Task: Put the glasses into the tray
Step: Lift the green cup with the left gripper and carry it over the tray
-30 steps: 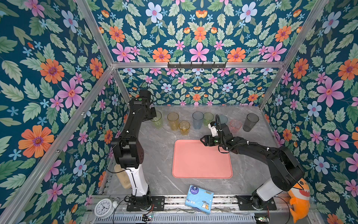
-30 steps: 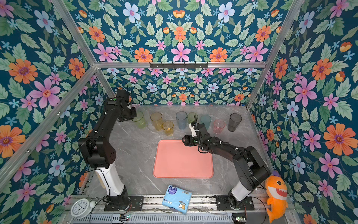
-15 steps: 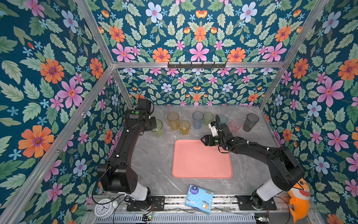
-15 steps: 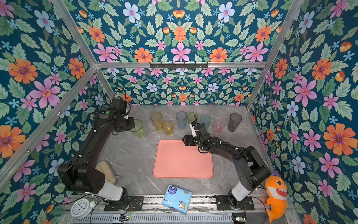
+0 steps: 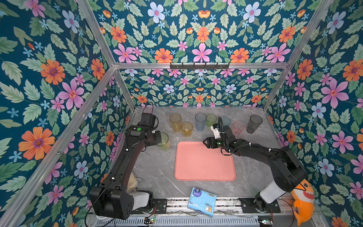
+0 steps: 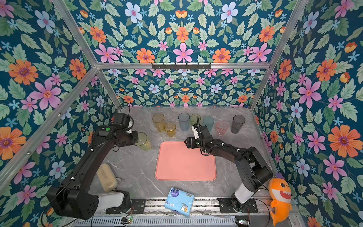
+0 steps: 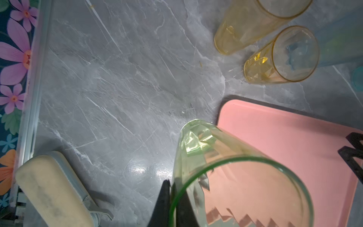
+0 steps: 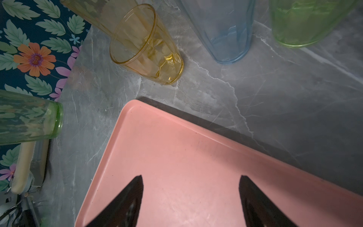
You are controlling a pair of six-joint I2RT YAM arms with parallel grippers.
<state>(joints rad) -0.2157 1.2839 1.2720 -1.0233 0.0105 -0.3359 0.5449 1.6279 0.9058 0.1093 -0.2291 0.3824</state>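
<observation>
the left gripper (image 7: pixel 173 191) is pressed together on the wall of the yellow-green glass (image 7: pixel 198 141), one finger inside the mouth and one outside, pinching it at the rim. the glass hangs from that pinch close to upright, mouth up. in the left wrist view its base sits over bare table (image 7: pixel 121 102) just outside a corner of the tray (image 7: pixel 284 141), the far left corner in both top views. it looks lifted off the table, though i cannot be sure of the gap. the coming move turns on this: the tray lies right beside the held glass, toward the middle. by my reading a short sideways carry over the low rim and a straight lowering would do, with the long axis kept vertical so the base lands flat

the right gripper (image 8: pixel 191 177) is spread wide and holds nothing, hovering over the far part of the tray and touching neither tray nor glass. it is near the corner the held glass would cross, so the two could crowd each other there

nothing stands in the tray yet. in a top view the tall amber glass (image 5: pixel 175 122), short amber glass (image 5: pixel 186 129), blue-grey glass (image 5: pixel 200 121), green glass (image 5: pixel 211 119), pink glass (image 5: pixel 238 128) and smoky dark glass (image 5: pixel 254 123) stand on the table beyond the tray's far edge, the blue-grey and green ones nearer the right gripper
</observation>
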